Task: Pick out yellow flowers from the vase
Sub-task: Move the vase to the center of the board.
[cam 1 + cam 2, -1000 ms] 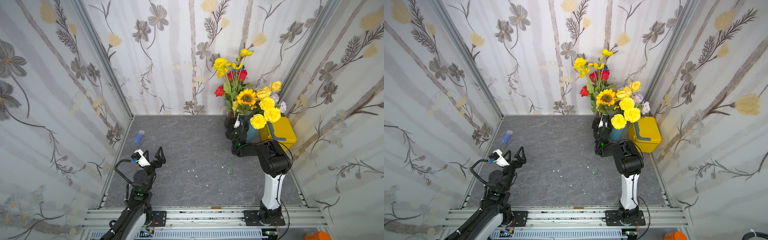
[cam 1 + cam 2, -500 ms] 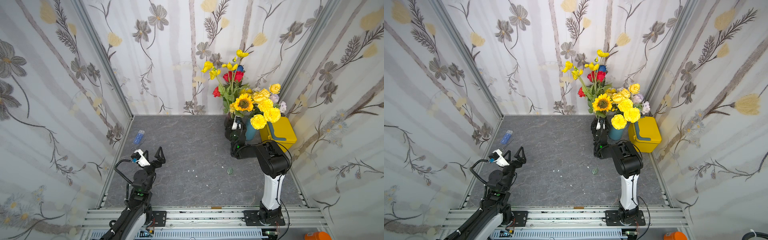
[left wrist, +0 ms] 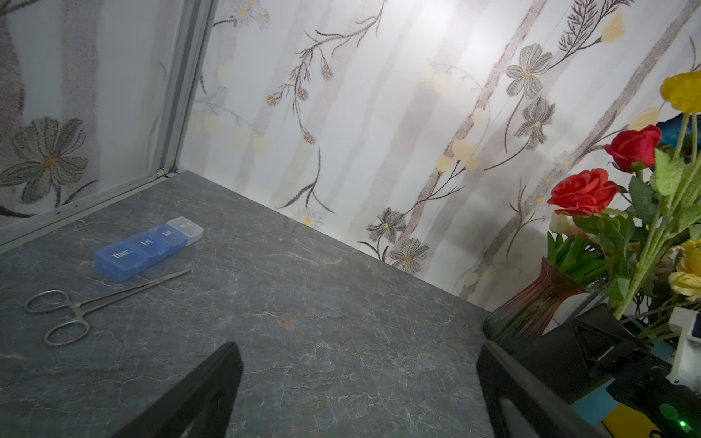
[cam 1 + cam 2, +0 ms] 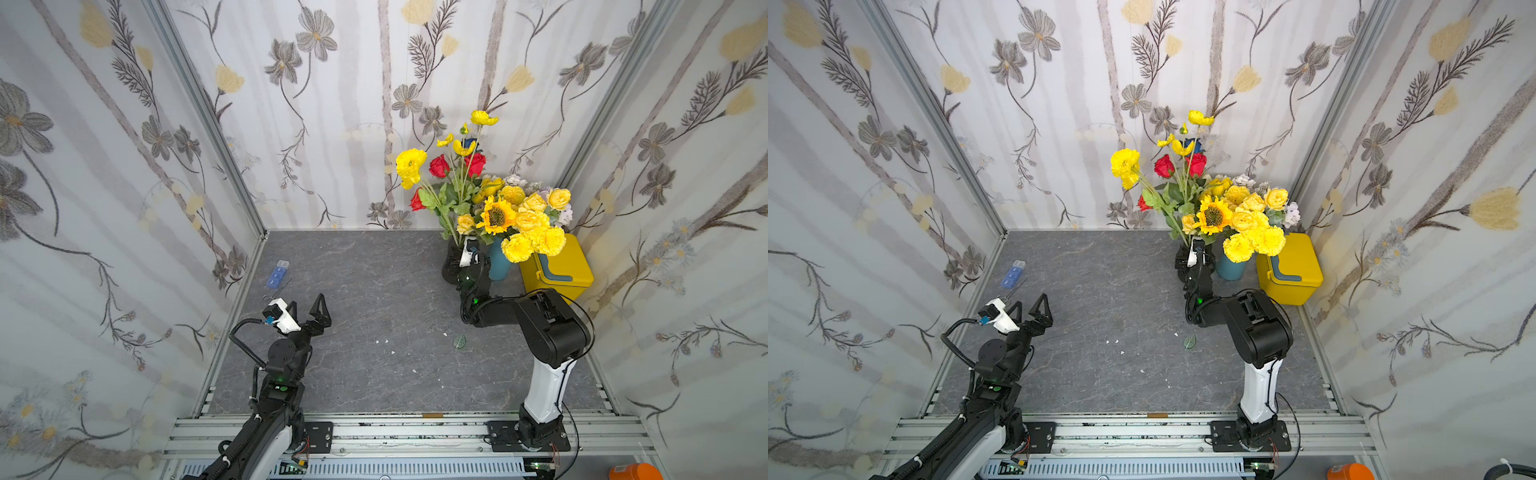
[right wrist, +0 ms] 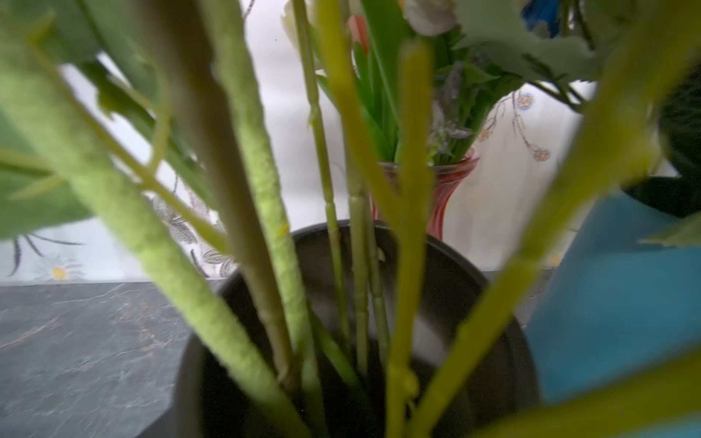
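The yellow flowers stand in a bunch at the back right: a ruffled bloom [image 4: 410, 164] leans out to the left on a long stem, and a sunflower [image 4: 496, 216] and carnations [image 4: 532, 243] sit lower. Their green stems [image 5: 265, 212] go down into a black vase [image 4: 451, 266] [image 5: 455, 288]. My right gripper [image 4: 467, 249] holds the vase around its body, below the rim. The right wrist view shows the stems going down into the vase's opening. My left gripper [image 4: 306, 302] [image 3: 358, 364] hovers open and empty over the floor at the front left.
A teal vase [image 4: 498, 266] and a yellow lidded box [image 4: 557, 266] stand right of the black vase, with a red glass vase [image 3: 531, 307] behind. Red roses [image 4: 439, 165] mix with the yellow blooms. A blue pill organiser [image 4: 277, 274], forceps [image 3: 87, 307] and a fallen leaf [image 4: 459, 341] lie on the floor.
The tall yellow blooms have swung to the left and dropped lower. My right gripper has shifted slightly left at the black vase. The left arm has not moved.
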Controlling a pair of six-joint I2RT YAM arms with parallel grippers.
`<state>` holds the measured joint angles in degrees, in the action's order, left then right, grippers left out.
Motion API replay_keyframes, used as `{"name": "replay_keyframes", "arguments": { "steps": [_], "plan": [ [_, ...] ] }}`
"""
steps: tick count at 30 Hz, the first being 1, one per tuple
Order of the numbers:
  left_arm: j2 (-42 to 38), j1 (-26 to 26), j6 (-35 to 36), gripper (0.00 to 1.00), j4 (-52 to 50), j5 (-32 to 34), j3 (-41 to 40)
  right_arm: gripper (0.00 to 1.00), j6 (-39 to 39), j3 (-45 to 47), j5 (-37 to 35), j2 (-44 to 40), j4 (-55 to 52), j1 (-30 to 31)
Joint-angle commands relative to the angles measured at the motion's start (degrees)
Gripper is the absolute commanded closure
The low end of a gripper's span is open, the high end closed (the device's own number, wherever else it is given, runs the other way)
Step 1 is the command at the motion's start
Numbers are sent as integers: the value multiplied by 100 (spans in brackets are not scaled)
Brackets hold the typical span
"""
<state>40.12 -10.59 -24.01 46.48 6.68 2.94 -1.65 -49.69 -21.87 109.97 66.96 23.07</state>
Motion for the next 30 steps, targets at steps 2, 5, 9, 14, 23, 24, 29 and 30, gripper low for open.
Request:
{"name": "replay_keyframes", "arguments": {
  "steps": [2, 5, 9, 14, 23, 24, 29, 30],
  "plan": [
    [14, -4, 37, 0, 153, 44, 30, 42, -376, -28, 185, -156, -195, 92],
    [22, -4, 38, 0, 143, 62, 35, 42, -372, -32, 242, -241, -344, 215],
    [35, -4, 37, 0, 142, 62, 33, 42, -529, -66, 493, -400, -615, 397],
    [51, -1, 38, 0, 135, 71, 47, 42, -475, -243, 596, -470, -1049, 799],
    [46, 2, 33, 0, 128, 89, 50, 43, -338, -465, 499, -367, -1408, 1505],
    [44, -4, 30, 0, 130, 93, 55, 43, -345, -494, 508, -360, -1466, 1559],
    [16, -1, 35, 0, 113, 101, 49, 43, -334, -632, 515, -312, -1622, 1895],
    [14, -2, 29, 0, 99, 106, 49, 42, -327, -670, 519, -292, -1666, 1962]
  ]
}}
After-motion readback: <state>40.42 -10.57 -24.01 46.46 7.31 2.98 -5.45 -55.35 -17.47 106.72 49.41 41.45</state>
